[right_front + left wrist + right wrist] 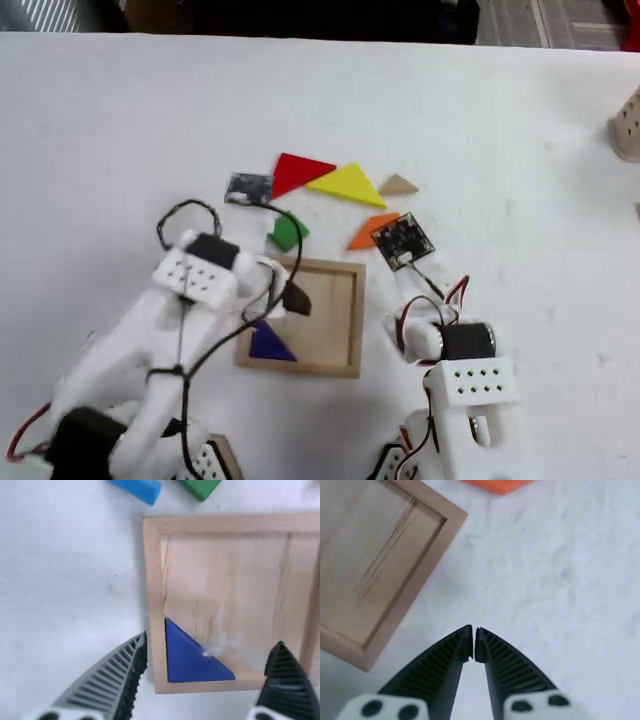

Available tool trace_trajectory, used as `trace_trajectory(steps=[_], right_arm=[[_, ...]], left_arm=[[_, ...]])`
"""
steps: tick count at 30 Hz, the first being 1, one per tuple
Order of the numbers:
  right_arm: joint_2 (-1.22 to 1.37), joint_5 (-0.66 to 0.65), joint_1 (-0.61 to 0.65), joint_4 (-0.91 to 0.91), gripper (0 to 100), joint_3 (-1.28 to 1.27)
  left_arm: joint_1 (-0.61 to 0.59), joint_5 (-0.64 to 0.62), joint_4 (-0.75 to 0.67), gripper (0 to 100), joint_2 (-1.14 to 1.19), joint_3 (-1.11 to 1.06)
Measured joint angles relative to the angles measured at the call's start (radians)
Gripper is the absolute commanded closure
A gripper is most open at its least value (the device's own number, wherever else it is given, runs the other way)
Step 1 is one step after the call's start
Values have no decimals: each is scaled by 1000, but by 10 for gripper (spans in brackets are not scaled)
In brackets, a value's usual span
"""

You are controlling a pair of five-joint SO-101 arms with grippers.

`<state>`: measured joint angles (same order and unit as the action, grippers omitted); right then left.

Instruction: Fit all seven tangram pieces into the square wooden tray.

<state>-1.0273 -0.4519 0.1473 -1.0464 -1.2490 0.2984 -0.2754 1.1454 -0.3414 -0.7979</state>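
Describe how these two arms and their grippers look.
Both arms are white with black motors and rows of holes. The left arm carries looping black cable; the right arm shows red and black wires. The left gripper has one grey and one black ribbed finger; the right gripper two black.

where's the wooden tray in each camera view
high view: tray sits low in the centre, between the two arms.
left wrist view: tray lies beneath the open left gripper, with the blue triangle in its corner.
right wrist view: a tray corner lies beside the shut right gripper, with the orange piece beyond it.
landmarks: the high view shows both the blue triangle and the orange piece.
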Motion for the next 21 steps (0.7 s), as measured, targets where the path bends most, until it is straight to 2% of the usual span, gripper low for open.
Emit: trace_trajectory(steps=[4, 8, 12, 21], right_arm=[[0, 0, -91, -8, 978, 2], [52, 0, -160, -8, 980, 37], [222, 5, -187, -11, 980, 150], [738, 118, -173, -123, 981, 603]], left_arm=[[-120, 40, -35, 635, -155, -92], [-292, 40, -206, 635, -224, -219], [-416, 49, -354, 635, -233, -302], [-532, 52, -390, 635, -235, -325]])
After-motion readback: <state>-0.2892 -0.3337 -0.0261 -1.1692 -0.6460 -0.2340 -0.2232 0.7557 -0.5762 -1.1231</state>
